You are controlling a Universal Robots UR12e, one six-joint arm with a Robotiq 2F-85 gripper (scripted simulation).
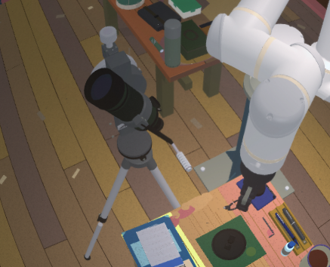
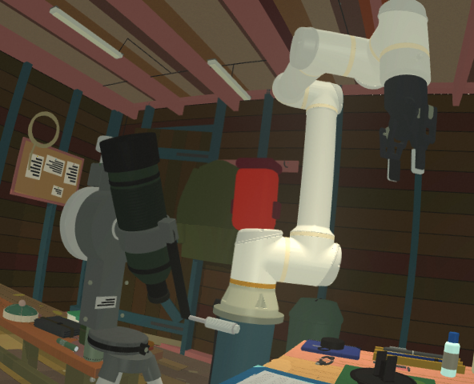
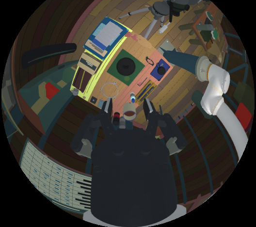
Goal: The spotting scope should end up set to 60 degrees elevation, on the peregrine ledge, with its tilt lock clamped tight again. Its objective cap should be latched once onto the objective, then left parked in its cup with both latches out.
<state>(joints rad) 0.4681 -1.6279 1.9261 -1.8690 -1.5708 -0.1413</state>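
Note:
The spotting scope [image 1: 118, 94] [image 2: 138, 211] stands on a grey tripod on the plank floor, its dark tube tilted steeply upward and its objective uncovered. A pan handle with a ribbed white grip [image 1: 182, 158] [image 2: 216, 323] hangs from its mount. The black objective cap [image 1: 228, 243] [image 3: 125, 65] lies on a green mat on the work table, its top tab showing in the second side camera [image 2: 384, 366]. My gripper [image 2: 403, 167] [image 3: 127, 106] [image 1: 247, 198] hangs open and empty high above the table, pointing down.
A blue book with papers [image 1: 156, 243] lies at the table's left end. A small black knob sits on a blue pad [image 1: 262, 194] [image 3: 160, 69], near a pen tray [image 1: 290, 226], a dropper bottle [image 2: 450, 353] and a mug [image 1: 320, 258]. A bench [image 1: 164, 30] stands behind the scope.

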